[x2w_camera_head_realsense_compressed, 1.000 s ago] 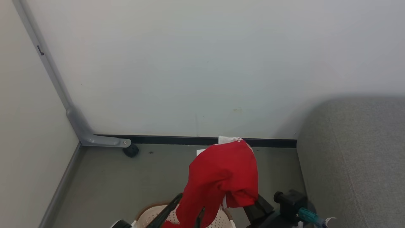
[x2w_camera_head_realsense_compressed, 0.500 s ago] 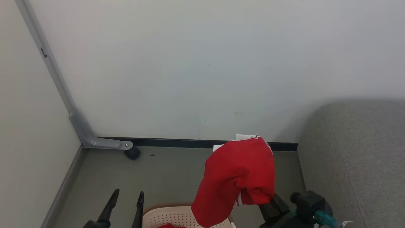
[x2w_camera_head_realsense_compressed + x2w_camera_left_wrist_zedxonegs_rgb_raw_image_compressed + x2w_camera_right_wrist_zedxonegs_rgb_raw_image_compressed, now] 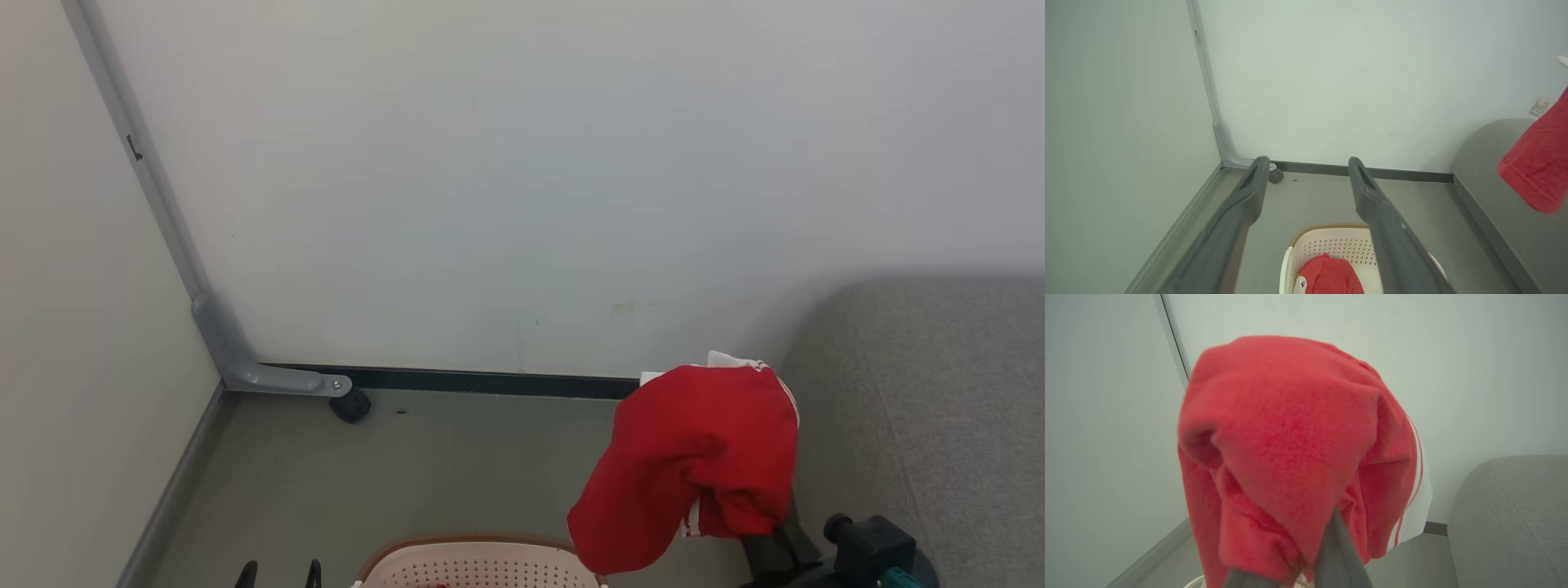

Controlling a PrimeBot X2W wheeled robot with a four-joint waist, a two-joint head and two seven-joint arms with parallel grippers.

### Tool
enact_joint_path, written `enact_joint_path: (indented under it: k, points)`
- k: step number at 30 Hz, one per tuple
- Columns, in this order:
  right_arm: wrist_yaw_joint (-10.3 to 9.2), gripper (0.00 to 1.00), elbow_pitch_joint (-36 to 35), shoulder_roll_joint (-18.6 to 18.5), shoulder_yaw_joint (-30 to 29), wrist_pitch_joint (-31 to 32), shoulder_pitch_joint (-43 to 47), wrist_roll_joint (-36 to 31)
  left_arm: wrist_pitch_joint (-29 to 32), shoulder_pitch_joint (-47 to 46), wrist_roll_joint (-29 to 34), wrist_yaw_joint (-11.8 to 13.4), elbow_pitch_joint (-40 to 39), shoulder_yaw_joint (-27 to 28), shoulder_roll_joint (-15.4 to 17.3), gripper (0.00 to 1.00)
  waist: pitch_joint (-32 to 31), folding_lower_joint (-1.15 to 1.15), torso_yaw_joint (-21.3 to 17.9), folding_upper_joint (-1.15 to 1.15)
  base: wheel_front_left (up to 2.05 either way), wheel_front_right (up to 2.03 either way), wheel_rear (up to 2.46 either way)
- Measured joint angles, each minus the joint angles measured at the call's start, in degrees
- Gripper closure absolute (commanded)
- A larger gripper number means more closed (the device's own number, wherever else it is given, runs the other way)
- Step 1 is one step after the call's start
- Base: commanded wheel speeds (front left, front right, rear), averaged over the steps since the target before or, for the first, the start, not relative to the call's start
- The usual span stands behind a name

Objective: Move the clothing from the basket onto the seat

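The right pincer (image 3: 1306, 559) is clamped on a red garment (image 3: 694, 457). Its two dark fingers run up into the cloth at the bottom middle of the right wrist view, so their tips are buried. In the head view the garment hangs bunched like a hood at the lower right of the frame, clear of the grey floor (image 3: 457, 465). White trim and thin white stripes show along its upper right edge. It hangs between the basket (image 3: 482, 544) and the grey-green sofa (image 3: 939, 425). Its right edge overlaps the sofa's rounded end in the picture, but whether cloth touches upholstery cannot be told. The basket is cream with rows of small holes and a brown rim, and it stands on the floor at the bottom middle. The left wrist view shows a second red garment (image 3: 1329, 275) lying crumpled inside it. The left pincer (image 3: 1308, 163) is spread wide with nothing between its fingers; in the head view its tips show at the bottom edge, just left of the basket. A grey frame leg with a black caster (image 3: 353, 406) stands by the white wall at mid left.
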Motion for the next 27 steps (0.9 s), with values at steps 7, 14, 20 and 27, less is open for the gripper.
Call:
enact_joint_path:
  k: [7,14,20,27]
  points:
    - [-2.99,1.0,-0.3,-0.3,-3.9,0.0,3.4,-0.7,0.0,1.0,0.2,0.1,-0.1,1.0,-0.1,0.0,-0.3,0.0,-0.1,0.0,0.0,0.0,0.0]
    - [-4.47,1.0,-0.7,-0.3,-6.6,0.0,5.2,-0.7,0.0,1.8,0.7,0.1,-0.1,1.7,-0.7,0.0,-0.5,0.0,-0.3,0.0,0.0,0.0,0.0]
    - [-4.16,1.0,-0.5,0.3,-6.5,0.0,5.6,-1.1,0.0,1.8,1.3,0.0,-0.1,1.6,-1.6,0.0,-0.7,0.0,-0.4,0.0,0.0,0.0,0.0]
    - [-3.28,1.0,-0.3,0.6,-6.0,0.0,5.6,-1.9,0.0,1.8,2.0,-0.3,-0.1,1.5,-1.8,0.0,-0.9,0.0,-0.5,0.0,0.0,0.0,0.0]
